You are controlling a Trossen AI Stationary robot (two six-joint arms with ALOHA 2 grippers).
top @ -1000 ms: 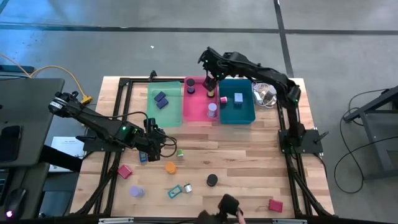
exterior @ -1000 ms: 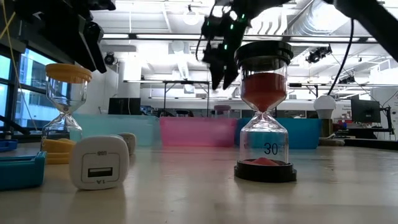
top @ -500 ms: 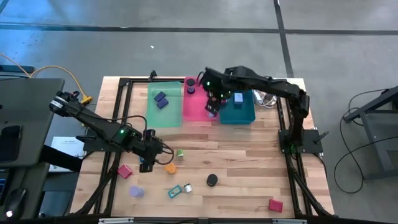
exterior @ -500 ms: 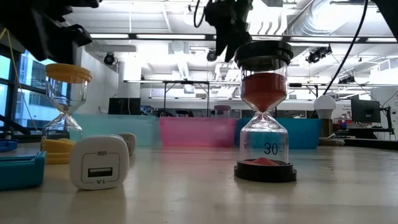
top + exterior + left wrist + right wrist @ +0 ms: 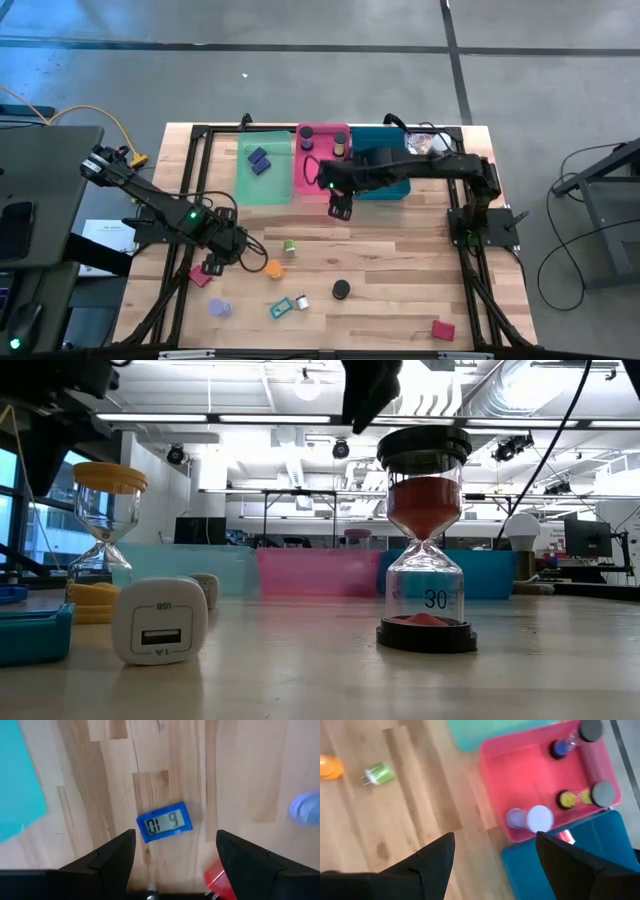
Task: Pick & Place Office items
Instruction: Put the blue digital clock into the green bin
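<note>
Between the open left pincer [image 5: 172, 862] fingers lies a blue timer [image 5: 165, 822].

My left gripper [image 5: 213, 262] hangs with fingers spread at lower left; the red block [image 5: 200, 275] and orange piece [image 5: 273, 268] crowd it. Open wood lies mid-table. My right gripper [image 5: 339, 207], fingers apart, sits just below the pink tray [image 5: 300, 180], bare boards beneath.

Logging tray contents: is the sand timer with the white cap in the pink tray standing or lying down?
Standing. In the right wrist view the white-capped timer stands upright on the pink tray floor.
</note>
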